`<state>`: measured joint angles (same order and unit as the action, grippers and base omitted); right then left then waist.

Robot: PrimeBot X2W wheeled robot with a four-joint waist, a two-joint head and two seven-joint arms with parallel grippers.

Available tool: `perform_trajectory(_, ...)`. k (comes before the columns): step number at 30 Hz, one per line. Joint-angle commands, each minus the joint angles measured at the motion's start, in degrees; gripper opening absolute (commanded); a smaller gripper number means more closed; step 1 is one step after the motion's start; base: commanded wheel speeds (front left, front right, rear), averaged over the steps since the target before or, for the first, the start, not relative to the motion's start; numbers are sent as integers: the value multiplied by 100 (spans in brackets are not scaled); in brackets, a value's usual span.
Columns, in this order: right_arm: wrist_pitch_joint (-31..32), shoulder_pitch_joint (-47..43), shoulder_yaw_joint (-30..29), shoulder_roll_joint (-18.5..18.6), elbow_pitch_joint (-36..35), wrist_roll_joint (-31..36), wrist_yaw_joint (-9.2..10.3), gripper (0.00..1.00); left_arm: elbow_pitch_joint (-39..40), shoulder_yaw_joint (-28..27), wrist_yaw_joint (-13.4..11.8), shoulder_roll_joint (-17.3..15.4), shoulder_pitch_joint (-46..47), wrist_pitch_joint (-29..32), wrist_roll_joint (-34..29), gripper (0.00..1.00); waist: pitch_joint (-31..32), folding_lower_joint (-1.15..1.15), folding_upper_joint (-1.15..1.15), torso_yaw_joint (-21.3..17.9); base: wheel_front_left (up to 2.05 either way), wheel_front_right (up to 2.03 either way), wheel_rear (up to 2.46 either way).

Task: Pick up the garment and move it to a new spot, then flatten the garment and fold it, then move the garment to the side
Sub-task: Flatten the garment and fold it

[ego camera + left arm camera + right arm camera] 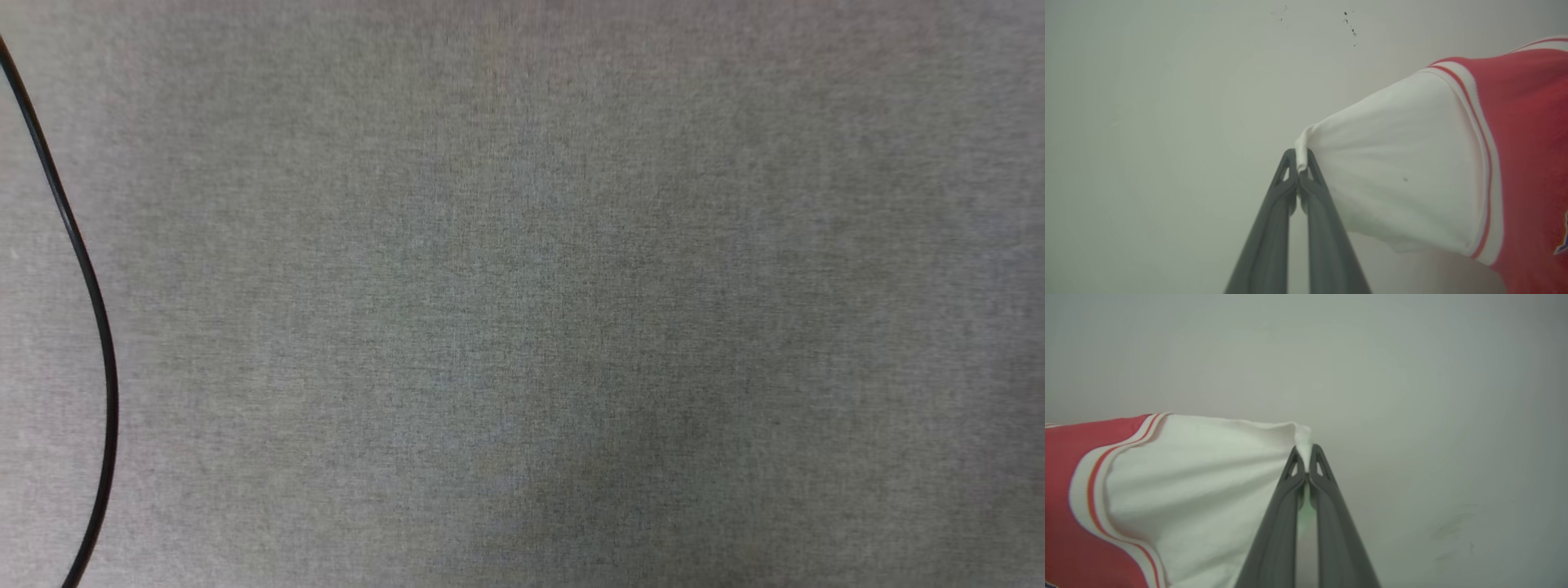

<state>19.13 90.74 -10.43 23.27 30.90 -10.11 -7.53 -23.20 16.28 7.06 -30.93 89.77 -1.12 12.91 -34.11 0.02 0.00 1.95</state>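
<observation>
The garment [1515, 134] is a red jersey with white sleeves and red-striped trim. In the left wrist view my left gripper [1299, 160] is shut on the edge of one white sleeve [1404, 171], which stretches off to the right towards the red body. In the right wrist view my right gripper [1304, 454] is shut on the edge of the other white sleeve [1208, 477], with the red body [1069, 449] at the far left. The printed front is mostly hidden; a dark sliver of print shows at the left wrist view's right edge.
The head view looks down on a plain grey woven surface [571, 286], with a thin black cable [90, 302] curving down its left side. Behind the sleeves in both wrist views is a pale, bare surface with a few dark specks [1349, 24].
</observation>
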Motion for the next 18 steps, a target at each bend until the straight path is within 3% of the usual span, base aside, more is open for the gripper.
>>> perform_trajectory(1, -141, 221, -40, -51, 162, 78, 8, 0, -213, -13, -56, 50, 237, -158, -56, 0, -264, -2, 0, 33, 0, 0, 0)
perform_trajectory(9, -1168, 939, -524, -315, 1040, 412, 9, 0, -1296, -32, -251, 283, 1000, -1209, -197, 0, -546, -2, 0, 59, 0, 0, 0)
perform_trajectory(18, -1758, 491, -558, -403, 1693, 187, 9, 0, -1602, 41, -167, 496, 435, -1412, -112, 0, -424, -2, 0, 63, 0, 0, 0)
